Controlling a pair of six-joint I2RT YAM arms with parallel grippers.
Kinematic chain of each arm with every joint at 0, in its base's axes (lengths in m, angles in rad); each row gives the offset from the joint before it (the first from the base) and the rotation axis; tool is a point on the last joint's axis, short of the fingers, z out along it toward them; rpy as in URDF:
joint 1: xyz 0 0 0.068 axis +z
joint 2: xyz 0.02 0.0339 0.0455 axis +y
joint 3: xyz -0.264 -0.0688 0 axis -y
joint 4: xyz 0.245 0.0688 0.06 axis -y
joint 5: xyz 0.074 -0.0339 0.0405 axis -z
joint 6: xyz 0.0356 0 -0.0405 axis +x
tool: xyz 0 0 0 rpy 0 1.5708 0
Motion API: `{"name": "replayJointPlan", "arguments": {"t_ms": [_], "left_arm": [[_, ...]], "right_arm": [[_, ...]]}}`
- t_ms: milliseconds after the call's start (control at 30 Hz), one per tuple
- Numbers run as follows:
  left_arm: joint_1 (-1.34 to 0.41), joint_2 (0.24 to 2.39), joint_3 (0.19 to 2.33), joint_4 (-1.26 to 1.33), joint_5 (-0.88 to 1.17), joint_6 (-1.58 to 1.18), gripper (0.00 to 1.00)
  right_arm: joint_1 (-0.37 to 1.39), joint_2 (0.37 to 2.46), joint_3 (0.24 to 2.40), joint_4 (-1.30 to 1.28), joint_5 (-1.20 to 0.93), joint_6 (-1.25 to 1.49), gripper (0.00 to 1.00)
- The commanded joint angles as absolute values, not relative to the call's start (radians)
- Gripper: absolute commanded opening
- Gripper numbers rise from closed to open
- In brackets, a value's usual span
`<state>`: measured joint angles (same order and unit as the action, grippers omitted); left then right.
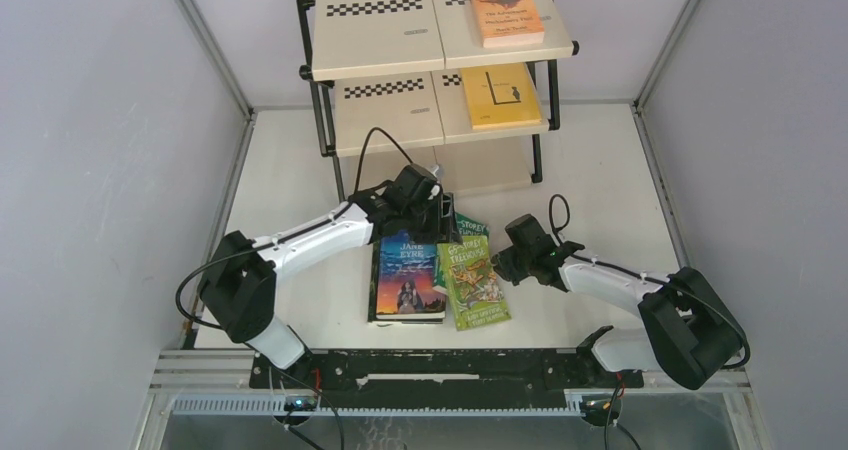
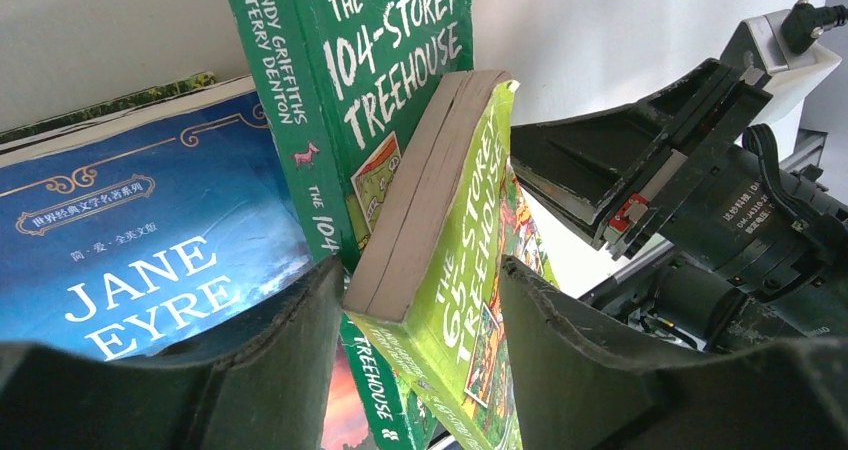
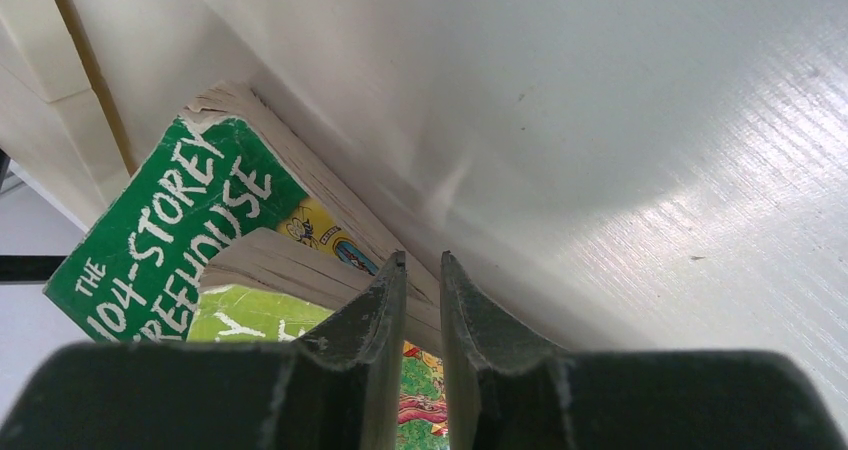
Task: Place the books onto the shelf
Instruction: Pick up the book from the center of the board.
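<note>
The shelf (image 1: 375,30) stands at the back, with an orange book (image 1: 506,12) on its top board and a yellow book (image 1: 500,97) on the middle board. On the table lie blue "Jane Eyre" (image 1: 408,275) (image 2: 150,240), a dark green "104-Storey Treehouse" (image 1: 470,227) (image 2: 370,60) and, on top of that, a light green "65-Storey Treehouse" (image 1: 472,285) (image 2: 465,240). My left gripper (image 1: 445,220) (image 2: 420,263) is open and straddles the far end of the light green book, which is tipped up on edge. My right gripper (image 1: 497,263) (image 3: 422,256), open only a slit, has its tips against that book's page edge.
White walls close in the table on the left, right and back. The shelf's black frame legs (image 1: 325,120) stand just behind the left arm. The left half of both upper boards is bare. The right arm's wrist and cable fill the right of the left wrist view.
</note>
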<state>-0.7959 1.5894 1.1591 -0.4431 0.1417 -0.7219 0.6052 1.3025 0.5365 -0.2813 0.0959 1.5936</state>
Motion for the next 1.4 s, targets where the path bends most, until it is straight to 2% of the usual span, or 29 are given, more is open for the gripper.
{"name": "replayJointPlan", "arguments": {"t_ms": [0,167,267,433,567,600,833,1367], "left_arm": [[-0.809,1.555,1.149,-0.408,0.255,-0.691,0.61],[-0.811,1.555,1.148,-0.419,0.318,-0.667,0.55],[-0.814,1.556,1.143,-0.419,0.345,-0.661,0.47],[-0.815,1.544,1.13,-0.418,0.38,-0.655,0.25],[-0.815,1.528,1.118,-0.415,0.39,-0.655,0.02],[-0.815,1.523,1.117,-0.414,0.392,-0.655,0.0],[-0.813,1.469,1.113,-0.432,0.338,-0.656,0.0],[-0.746,1.414,1.136,-0.384,0.217,-0.802,0.0]], "right_arm": [[0.626,1.274,0.574,-0.223,0.012,1.564,0.26],[0.622,1.278,0.574,-0.211,-0.018,1.548,0.25],[0.624,1.277,0.574,-0.21,-0.024,1.545,0.25],[0.627,1.273,0.574,-0.205,-0.03,1.537,0.25],[0.627,1.271,0.573,-0.208,-0.032,1.53,0.25],[0.627,1.268,0.574,-0.21,-0.032,1.528,0.25],[0.611,1.222,0.574,-0.248,-0.013,1.472,0.28],[0.518,1.063,0.574,-0.352,0.043,1.311,0.59]]}}
